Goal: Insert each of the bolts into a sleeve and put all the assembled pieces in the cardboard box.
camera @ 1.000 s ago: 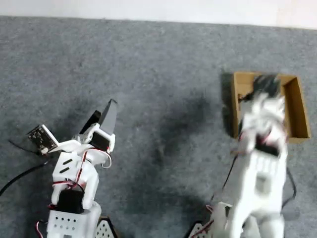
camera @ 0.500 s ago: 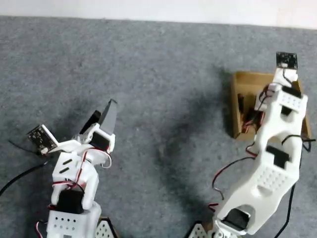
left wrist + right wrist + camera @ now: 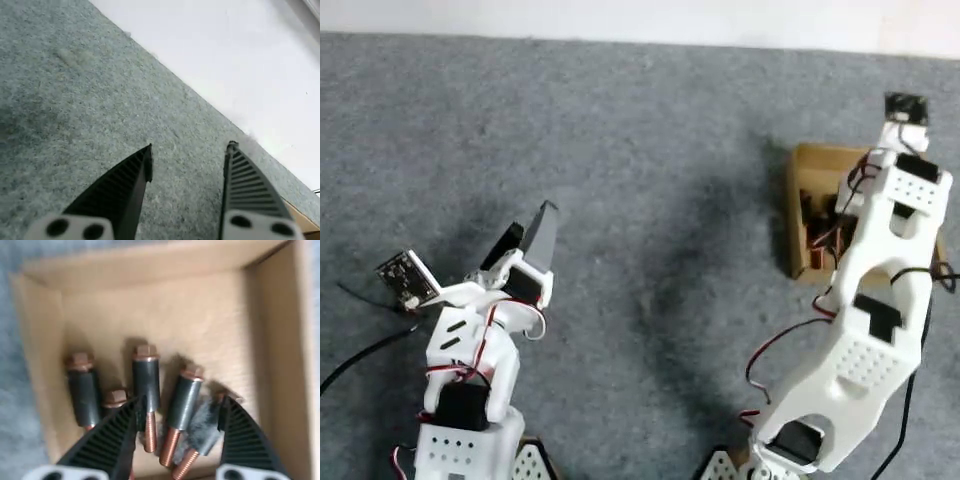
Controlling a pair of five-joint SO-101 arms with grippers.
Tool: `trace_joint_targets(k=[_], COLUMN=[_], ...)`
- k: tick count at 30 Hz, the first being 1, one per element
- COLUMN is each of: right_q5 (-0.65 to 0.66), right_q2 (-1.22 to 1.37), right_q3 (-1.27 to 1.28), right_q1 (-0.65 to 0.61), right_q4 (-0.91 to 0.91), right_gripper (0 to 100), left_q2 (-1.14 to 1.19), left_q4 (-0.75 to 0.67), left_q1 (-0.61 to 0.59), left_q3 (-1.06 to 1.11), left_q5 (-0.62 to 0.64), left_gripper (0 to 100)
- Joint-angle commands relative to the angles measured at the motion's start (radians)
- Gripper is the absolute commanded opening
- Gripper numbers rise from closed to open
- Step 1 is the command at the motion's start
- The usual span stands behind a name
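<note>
The cardboard box (image 3: pixel 798 160) stands at the right of the grey mat, and my right arm (image 3: pixel 880 270) stretches over it. Inside, on the box floor (image 3: pixel 200 325), lie several assembled pieces: copper bolts in dark sleeves, among them one upright-looking piece (image 3: pixel 146 377), one at the side (image 3: pixel 82 390) and a blurred one (image 3: pixel 200 427). My right gripper (image 3: pixel 182 400) hangs open just above them with nothing between its fingers. My left gripper (image 3: pixel 528 222) stands open over bare mat at the left, also open and unloaded in its own view (image 3: pixel 190 146).
Grey carpet (image 3: pixel 650 150) covers the table, with a white strip (image 3: pixel 620 18) along the far edge. A corner of the cardboard box (image 3: pixel 306 221) shows beyond my left gripper. Cables hang beside the right arm's base (image 3: pixel 765 360).
The right arm came down and stretched farther over the box, its wrist camera now at the box's far edge. The left arm has kept still.
</note>
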Motion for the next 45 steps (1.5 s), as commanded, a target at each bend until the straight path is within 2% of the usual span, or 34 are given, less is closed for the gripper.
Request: trace_joint_targets(k=[1,6,13,19,22,25,33,38,45], right_q5=[-0.026,-0.026,-0.028,-0.028,-0.043,-0.115,-0.172,-0.175,-0.17], right_q2=[-0.18,-0.426,-0.898,-1.277,-1.451,-1.623,-2.068,-2.235,-2.201], right_q3=[0.058,0.369,1.066,1.557,1.702,1.782,2.045,2.104,2.101], right_q1=[-0.038,-0.134,-0.271,-0.354,-0.374,-0.377,-0.375,-0.372,-0.371], right_q4=[0.022,-0.039,-0.369,-0.53,-0.53,-0.529,-0.526,-0.278,-0.05], right_gripper=[20.2,20.2,20.2,20.2,20.2,20.2,20.2,20.2,20.2], left_q2=[-0.007,-0.007,-0.004,-0.004,-0.004,-0.004,-0.002,-0.002,-0.012], left_q4=[-0.028,-0.025,0.021,0.052,0.055,0.098,0.282,0.423,0.591], left_q1=[-0.001,0.03,0.171,0.196,0.196,0.196,0.188,0.142,0.128], left_q3=[0.012,0.019,0.019,0.019,0.019,0.019,0.019,0.019,0.019], left_q5=[-0.009,-0.054,-0.196,-0.272,-0.293,-0.327,-0.433,-0.499,-0.686], left_gripper=[22,22,22,22,22,22,22,22,22])
